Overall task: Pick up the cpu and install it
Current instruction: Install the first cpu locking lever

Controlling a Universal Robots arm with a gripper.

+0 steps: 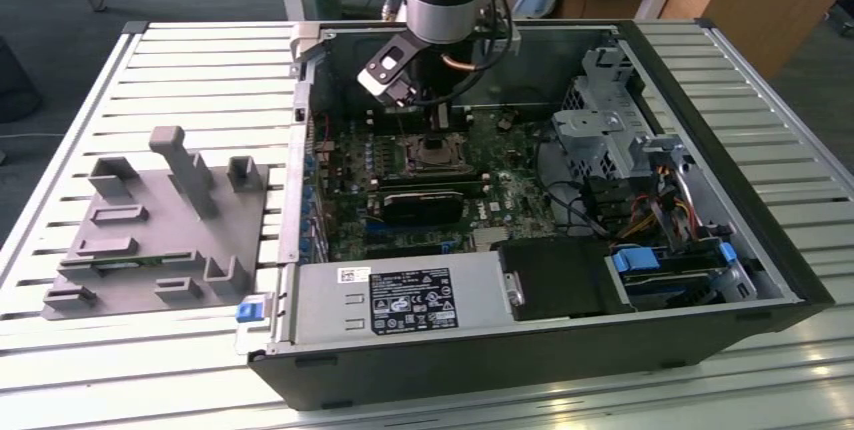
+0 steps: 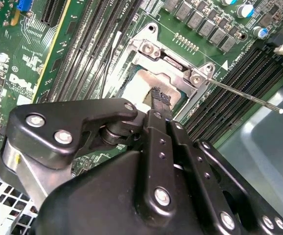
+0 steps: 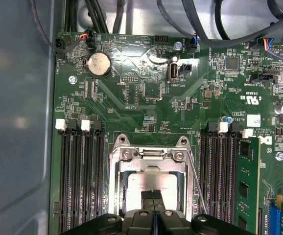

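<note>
Lying flat in its socket [image 3: 149, 154] — cpu [image 3: 134, 188], top up, under gripper [image 3: 153, 197].

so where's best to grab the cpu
Likely by two opposite edges, from straight above: the cpu lies flat within the socket frame, so only its top is open and its thin rim is the one hold.

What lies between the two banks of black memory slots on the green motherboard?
In the first wrist view: the metal-framed socket, the silvery-grey square cpu inside it, and the black gripper over the cpu.
</note>
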